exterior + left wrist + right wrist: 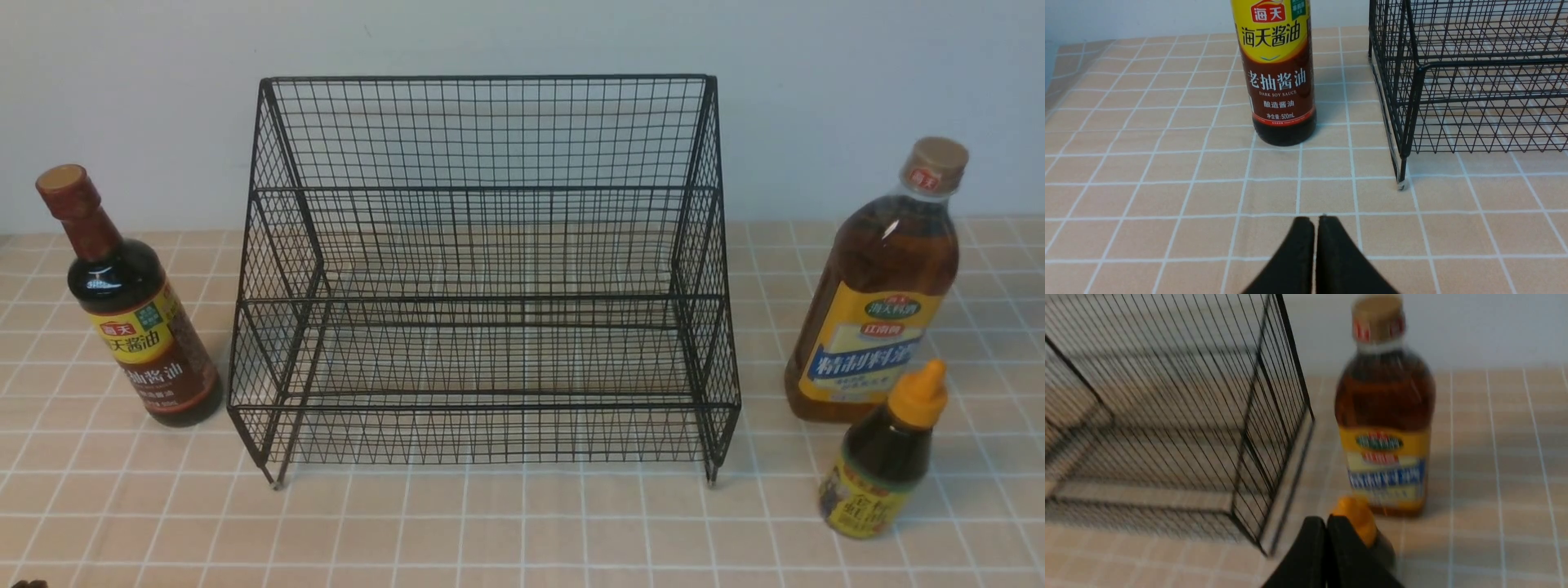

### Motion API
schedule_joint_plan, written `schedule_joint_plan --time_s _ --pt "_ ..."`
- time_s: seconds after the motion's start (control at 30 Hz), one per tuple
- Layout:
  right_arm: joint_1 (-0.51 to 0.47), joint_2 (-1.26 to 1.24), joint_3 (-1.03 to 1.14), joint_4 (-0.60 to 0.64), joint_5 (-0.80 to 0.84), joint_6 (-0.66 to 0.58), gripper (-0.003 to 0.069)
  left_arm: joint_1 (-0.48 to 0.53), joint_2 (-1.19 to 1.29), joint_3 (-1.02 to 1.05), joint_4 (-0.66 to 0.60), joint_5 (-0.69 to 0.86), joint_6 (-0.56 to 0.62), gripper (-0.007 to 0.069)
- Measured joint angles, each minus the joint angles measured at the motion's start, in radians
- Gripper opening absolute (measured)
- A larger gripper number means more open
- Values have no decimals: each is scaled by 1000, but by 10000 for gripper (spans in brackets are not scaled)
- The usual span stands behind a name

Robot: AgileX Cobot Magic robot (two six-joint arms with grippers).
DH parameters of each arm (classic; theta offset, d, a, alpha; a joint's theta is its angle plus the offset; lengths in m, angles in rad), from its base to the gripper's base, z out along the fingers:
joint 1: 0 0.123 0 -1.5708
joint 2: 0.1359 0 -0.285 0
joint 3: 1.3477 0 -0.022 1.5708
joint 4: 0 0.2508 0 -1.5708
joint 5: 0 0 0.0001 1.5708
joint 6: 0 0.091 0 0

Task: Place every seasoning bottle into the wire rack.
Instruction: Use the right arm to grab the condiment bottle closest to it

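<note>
opening step, no bottle in wire rack [490, 79] yet. left claw [1314, 228] clenched, empty, facing dark soy bottle [1282, 81]; right claw [1327, 539] clenched, empty, near small yellow-cap bottle [1359, 516]. next, likely: open up, close on one bottle body, lift into a tier. dark soy bottle upright on worktop [522, 523] left of rack; tall amber bottle [878, 310] and small yellow-cap bottle upright right of it, all apart from the wire.
</note>
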Motion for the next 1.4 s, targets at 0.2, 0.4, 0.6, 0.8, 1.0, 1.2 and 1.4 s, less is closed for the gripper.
schedule_joint_plan --time_s 0.2,0.4,0.6,0.8,1.0,1.2,1.4 --pt "0 208 -161 -192 195 128 -10 0 0 0 0 0 0 -7" --pt "17 280 -230 -73 245 101 29 0 0 0 0 0 0 -7" --pt "135 371 -235 -95 208 89 204 0 0 0 0 0 0 -7" --pt "200 476 -235 -257 133 182 436 0 0 0 0 0 0 -7" --pt "201 559 -235 -284 56 218 577 0 0 0 0 0 0 -7" --pt "201 641 -236 -267 25 221 584 0 0 0 0 0 0 -7" --pt "201 697 -236 -267 24 209 445 0 0 0 0 0 0 -7"
